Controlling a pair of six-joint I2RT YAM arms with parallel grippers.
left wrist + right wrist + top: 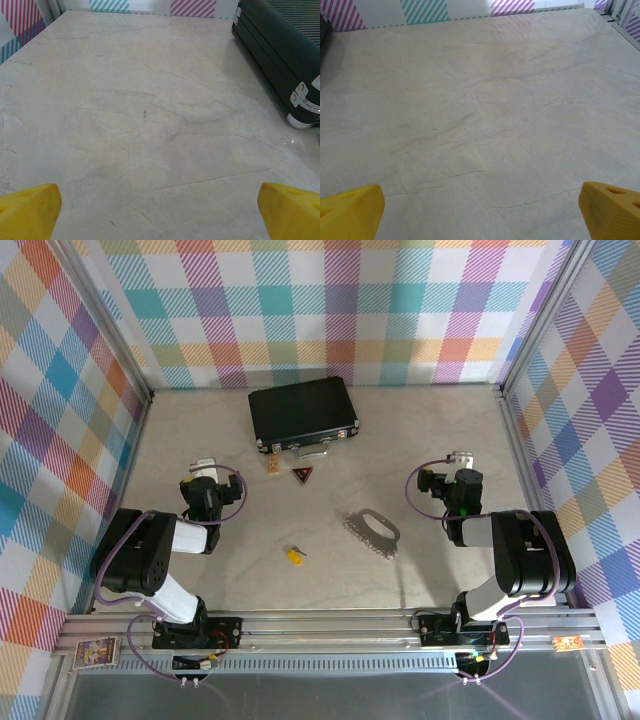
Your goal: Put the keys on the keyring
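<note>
A tiny key (294, 556) with a yellow head lies on the table's near middle. The silvery toothed keyring (372, 530) lies flat to its right, apart from it. My left gripper (203, 468) rests at the left, well away from the key. In the left wrist view its yellow fingertips (30, 210) stand far apart, so the left gripper (160, 212) is open over bare table. My right gripper (461, 458) sits right of the keyring. In its wrist view the right gripper (480, 212) is open too, with nothing between the fingertips (610, 207).
A black case (303, 412) with silver latches lies at the back middle, and its corner (270, 45) shows at the right of the left wrist view. A dark triangular tag (303, 475) and a small tan piece (273, 466) lie just before it. Plaid walls enclose three sides.
</note>
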